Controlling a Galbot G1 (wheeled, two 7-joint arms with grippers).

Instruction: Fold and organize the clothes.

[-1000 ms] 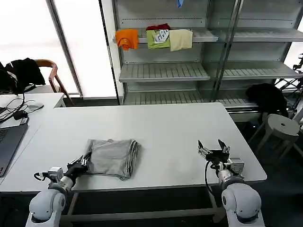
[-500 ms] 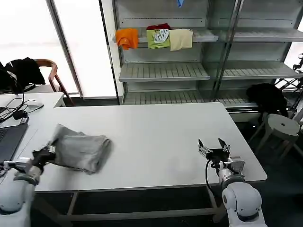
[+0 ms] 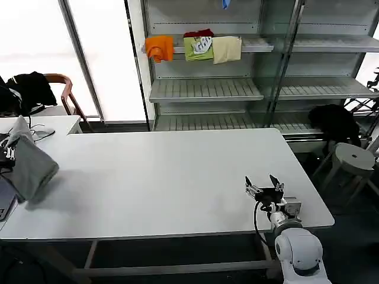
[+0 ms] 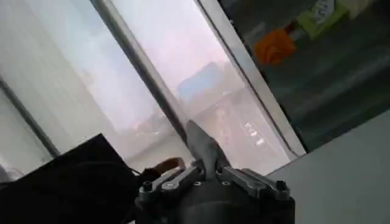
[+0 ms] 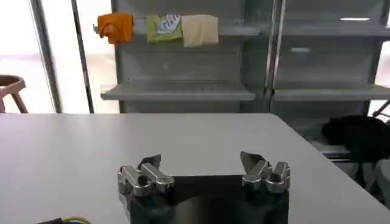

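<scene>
I hold the folded grey shirt (image 3: 31,168) pinched in the left gripper (image 3: 7,155), lifted off the table (image 3: 177,177) at 9 o'clock, presumably for stacking aside, while the right gripper (image 3: 265,184) rests at 4 o'clock, fingers apart, empty.

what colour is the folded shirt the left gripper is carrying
Light grey, plain on the side facing us; the folded shirt shows best in the head view.
</scene>
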